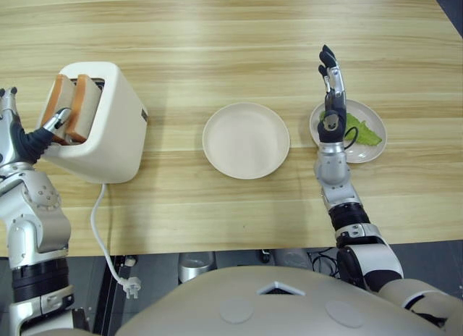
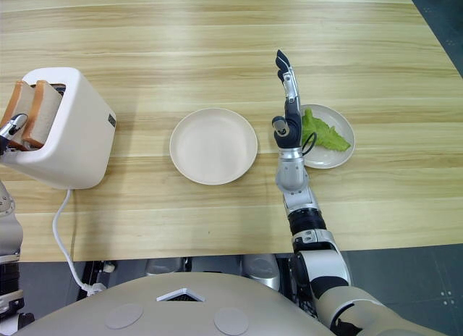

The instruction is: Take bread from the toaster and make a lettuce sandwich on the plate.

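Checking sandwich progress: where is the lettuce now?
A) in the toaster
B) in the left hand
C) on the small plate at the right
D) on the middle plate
C: the lettuce lies on the small plate, by the right hand, apart from the middle plate.

Out on our left side, the left arm (image 1: pixel 32 220) comes up along the edge of view, bent at the elbow, and the wrist turns inward. Our left hand (image 1: pixel 22 137) sits high and far out, its fingers (image 1: pixel 7 101) standing upright and uncurled, with one dark finger stretched across to our right. Over on the other side, our right forearm (image 1: pixel 340 198) runs straight ahead from the body. Our right hand (image 1: pixel 333 104) is raised edge-on above the wrist, with its fingers straight, close together and pointing away from us. It holds nothing.
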Motion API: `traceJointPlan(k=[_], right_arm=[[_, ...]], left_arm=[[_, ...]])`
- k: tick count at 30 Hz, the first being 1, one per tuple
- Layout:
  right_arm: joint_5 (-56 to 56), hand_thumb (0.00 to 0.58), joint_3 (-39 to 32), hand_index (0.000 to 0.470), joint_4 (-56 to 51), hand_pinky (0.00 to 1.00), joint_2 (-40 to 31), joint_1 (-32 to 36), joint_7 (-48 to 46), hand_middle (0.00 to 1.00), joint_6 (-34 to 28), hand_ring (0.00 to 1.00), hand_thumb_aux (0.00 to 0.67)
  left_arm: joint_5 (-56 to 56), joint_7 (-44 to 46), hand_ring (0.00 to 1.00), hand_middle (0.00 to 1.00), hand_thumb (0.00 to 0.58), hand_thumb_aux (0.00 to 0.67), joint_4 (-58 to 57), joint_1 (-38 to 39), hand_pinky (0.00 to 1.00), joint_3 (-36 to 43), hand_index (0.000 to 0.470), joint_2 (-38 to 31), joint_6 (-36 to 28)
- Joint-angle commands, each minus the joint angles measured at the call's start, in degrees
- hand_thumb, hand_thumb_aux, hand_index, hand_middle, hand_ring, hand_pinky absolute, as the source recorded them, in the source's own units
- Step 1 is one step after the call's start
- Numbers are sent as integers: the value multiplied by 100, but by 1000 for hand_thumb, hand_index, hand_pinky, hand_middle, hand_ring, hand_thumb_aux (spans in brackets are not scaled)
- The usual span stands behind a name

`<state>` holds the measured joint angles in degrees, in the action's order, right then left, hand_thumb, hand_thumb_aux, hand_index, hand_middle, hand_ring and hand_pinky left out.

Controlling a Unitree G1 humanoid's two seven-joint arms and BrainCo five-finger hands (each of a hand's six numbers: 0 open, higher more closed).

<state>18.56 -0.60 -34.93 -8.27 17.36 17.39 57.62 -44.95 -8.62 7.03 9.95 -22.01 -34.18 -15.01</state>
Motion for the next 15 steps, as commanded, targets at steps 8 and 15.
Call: traceJointPlan(k=[8, 15], right_arm=[[109, 0, 68, 0, 147, 0, -54, -115, 114, 0, -58, 0, 0], [146, 0, 31, 0, 107, 0, -55, -77, 137, 0, -69, 0, 0]], left_arm=[[10, -312, 0, 0, 441, 342, -551, -244, 0, 421, 235, -156, 74], [-31, -554, 0, 0, 555, 531, -503, -299, 0, 658, 364, -117, 233]])
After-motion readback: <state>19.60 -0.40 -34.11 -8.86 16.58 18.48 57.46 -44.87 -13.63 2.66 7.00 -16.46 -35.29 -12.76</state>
